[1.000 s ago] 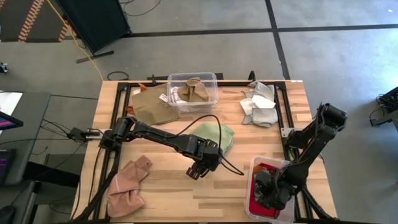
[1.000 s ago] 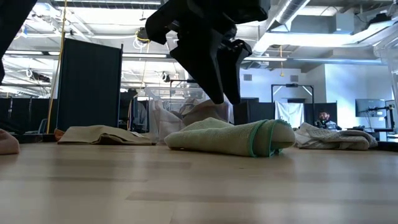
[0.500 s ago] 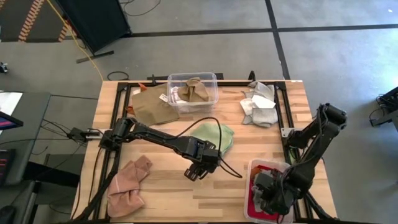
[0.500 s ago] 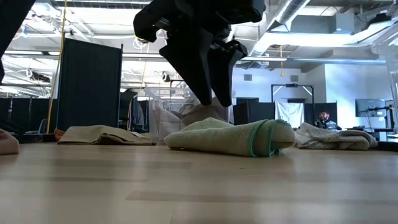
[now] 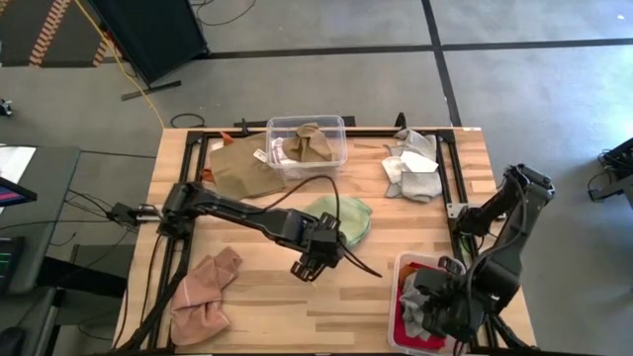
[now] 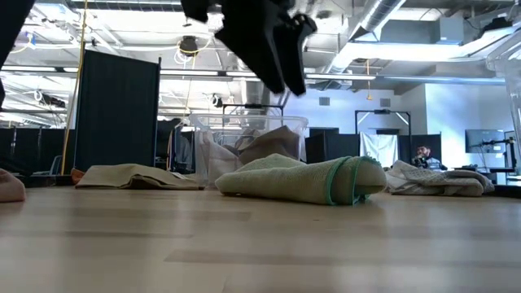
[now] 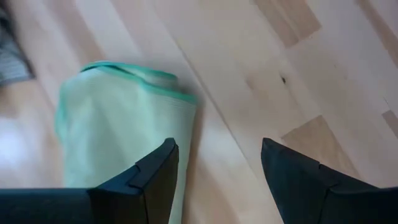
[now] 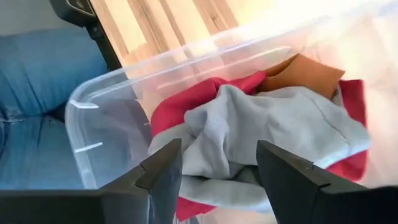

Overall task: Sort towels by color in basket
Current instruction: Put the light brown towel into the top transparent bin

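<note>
A light green towel [image 5: 344,216] [image 7: 118,118] lies folded on the table's middle. My left gripper [image 5: 305,267] [image 7: 217,149] hangs open just near-left of it, above bare wood, high at the top of the low view [image 6: 285,77]. My right gripper [image 5: 427,302] [image 8: 217,149] stands open over the clear bin [image 5: 400,297] at the near right. In that bin a grey towel [image 8: 273,130] rests on red towels [image 8: 186,102], beside a rust-orange one [image 8: 305,71]. A pink towel [image 5: 203,292] lies near left and a tan one [image 5: 242,168] far left.
A second clear bin [image 5: 307,124] with beige towels stands at the far middle. Grey and white towels [image 5: 410,168] are heaped at the far right. A person's leg in blue jeans [image 8: 37,93] shows beside the near-right bin. Bare wood lies between the pink towel and the near-right bin.
My left gripper has risen well above the table beside the green towel, which has stayed put. My right gripper has risen above the near-right bin.
</note>
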### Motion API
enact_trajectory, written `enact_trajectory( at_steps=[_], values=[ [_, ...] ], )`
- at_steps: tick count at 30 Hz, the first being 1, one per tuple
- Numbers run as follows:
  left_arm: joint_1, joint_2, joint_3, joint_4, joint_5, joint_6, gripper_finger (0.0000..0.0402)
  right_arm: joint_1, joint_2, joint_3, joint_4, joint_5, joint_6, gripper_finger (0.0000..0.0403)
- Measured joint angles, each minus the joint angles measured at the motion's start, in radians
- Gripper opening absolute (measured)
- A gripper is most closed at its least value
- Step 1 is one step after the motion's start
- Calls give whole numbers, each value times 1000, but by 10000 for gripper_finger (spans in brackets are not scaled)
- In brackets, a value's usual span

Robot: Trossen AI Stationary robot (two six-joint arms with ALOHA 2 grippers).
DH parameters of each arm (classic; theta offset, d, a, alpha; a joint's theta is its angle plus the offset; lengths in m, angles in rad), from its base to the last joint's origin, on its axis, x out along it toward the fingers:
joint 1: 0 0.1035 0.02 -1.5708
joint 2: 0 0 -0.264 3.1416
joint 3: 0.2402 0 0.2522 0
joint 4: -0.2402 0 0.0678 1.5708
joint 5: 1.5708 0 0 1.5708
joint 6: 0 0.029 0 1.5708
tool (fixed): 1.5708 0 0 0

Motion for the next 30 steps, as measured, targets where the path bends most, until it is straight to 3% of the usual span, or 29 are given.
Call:
enact_trajectory(
  at_steps=[6, 16, 22, 30],
  values=[
    [-7, -80, 0, -83, -34, -13, 220, 0, 0, 93, -75, 84, -56, 233],
    [-61, -226, 0, -239, -133, -101, 220, -20, 0, 196, -84, 290, -310, 233],
    [-112, -292, 0, -324, -140, -199, 220, -63, 0, 204, -24, 366, -511, 233],
    [-217, -326, 0, -468, -169, -358, 220, -159, 0, 204, 118, 389, -800, 233]
  ],
)
